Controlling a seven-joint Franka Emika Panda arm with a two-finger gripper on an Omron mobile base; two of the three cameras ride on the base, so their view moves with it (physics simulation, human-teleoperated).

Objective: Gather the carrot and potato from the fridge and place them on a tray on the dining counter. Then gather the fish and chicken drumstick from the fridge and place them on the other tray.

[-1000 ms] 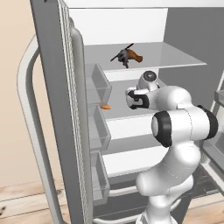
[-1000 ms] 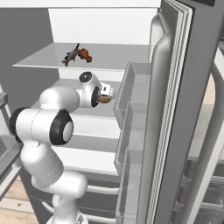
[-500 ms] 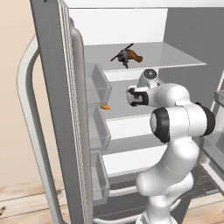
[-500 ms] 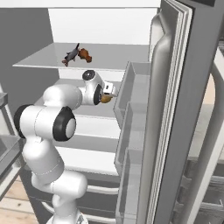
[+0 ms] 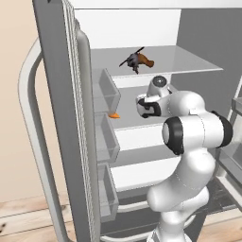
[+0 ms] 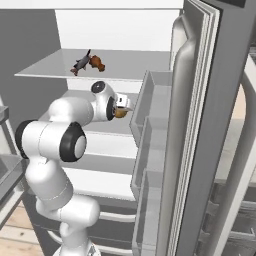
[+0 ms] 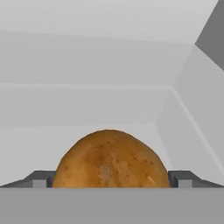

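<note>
Reaching into the open fridge [image 5: 203, 42], white arm bent at the elbow, hand level with the second shelf [image 5: 137, 122]. Gripper [image 7: 109, 181] closed on the potato, dark fingertips [image 7: 40, 179] flanking it on either side — brown, speckled, held off the shelf between the jaws. In the hand view the pads touch the skin.

From the right base view, potato [image 6: 120, 112] peeking out just past the wrist, near the door-side edge of the same shelf. From the left base view, gripper [image 5: 146, 108] plainly visible at the end of the arm.

Carrot [image 5: 113, 115] — small orange sliver — lying on that second shelf, at the far left end beside the door bins [image 5: 106, 90], apart from the hand.

One shelf higher: fish [image 5: 132, 60], dark grey, and chicken drumstick [image 5: 145, 61], reddish brown, touching each other near the shelf's middle. Same pair in the right base view, fish [image 6: 81, 63] left of drumstick [image 6: 97, 62].

Fridge door [image 6: 200, 125] swung wide, its grey bins stacked along the inside.
</note>
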